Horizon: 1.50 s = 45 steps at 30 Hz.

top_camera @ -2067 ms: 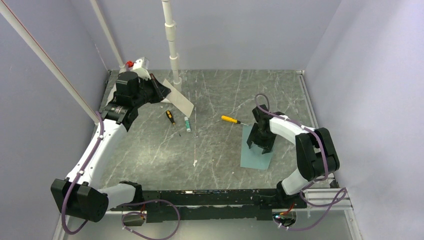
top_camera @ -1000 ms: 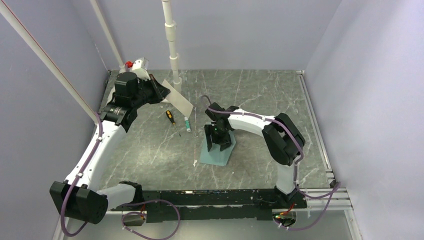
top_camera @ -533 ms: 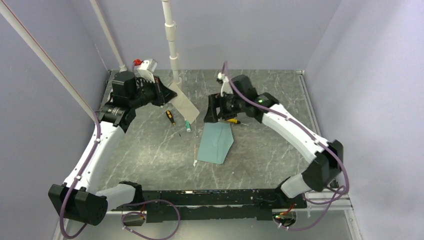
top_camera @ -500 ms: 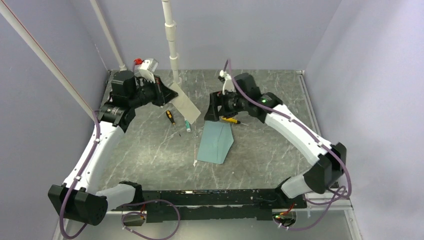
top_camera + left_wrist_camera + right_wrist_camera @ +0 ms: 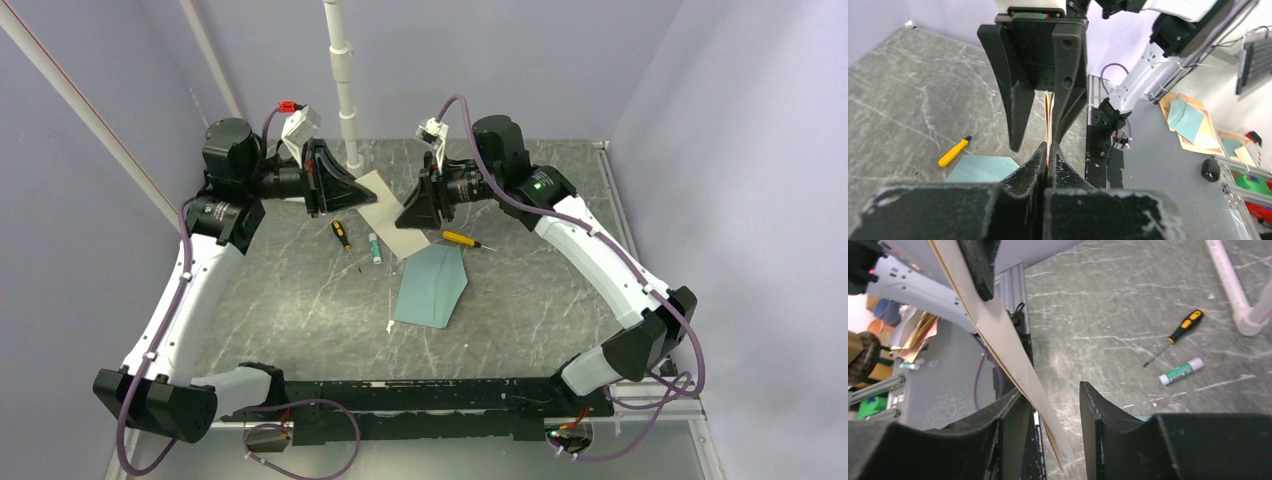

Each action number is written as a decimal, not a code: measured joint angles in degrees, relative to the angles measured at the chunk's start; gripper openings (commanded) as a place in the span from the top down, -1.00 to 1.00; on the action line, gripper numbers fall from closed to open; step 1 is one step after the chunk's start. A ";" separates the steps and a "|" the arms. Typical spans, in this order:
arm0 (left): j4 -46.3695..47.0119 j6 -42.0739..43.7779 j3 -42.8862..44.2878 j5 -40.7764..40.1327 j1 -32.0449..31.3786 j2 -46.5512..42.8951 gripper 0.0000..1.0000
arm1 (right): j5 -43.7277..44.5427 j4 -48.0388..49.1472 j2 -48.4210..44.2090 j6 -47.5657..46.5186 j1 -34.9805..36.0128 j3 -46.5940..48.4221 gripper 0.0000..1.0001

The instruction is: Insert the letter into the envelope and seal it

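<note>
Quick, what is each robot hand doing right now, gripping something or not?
Left gripper: closed on the tan letter.
Right gripper: open, its fingers on either side of the letter's free end, not clamped.

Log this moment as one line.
left gripper: shut on letter, midair | right gripper: open, straddling letter | envelope: flat on table, flap open

A yellow-handled screwdriver (image 5: 460, 238) is laid on the grey marbled counter (image 5: 300, 290), well apart from a black-and-orange screwdriver (image 5: 342, 235). A green-and-white glue stick (image 5: 374, 247) is set just beside the latter. A white pipe (image 5: 343, 80) is stood upright at the far edge.
</note>
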 measured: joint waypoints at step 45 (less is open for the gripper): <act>-0.55 -20.39 -15.23 -34.16 -1.05 6.51 -0.47 | 25.94 5.01 -5.07 63.12 -14.32 -20.04 1.00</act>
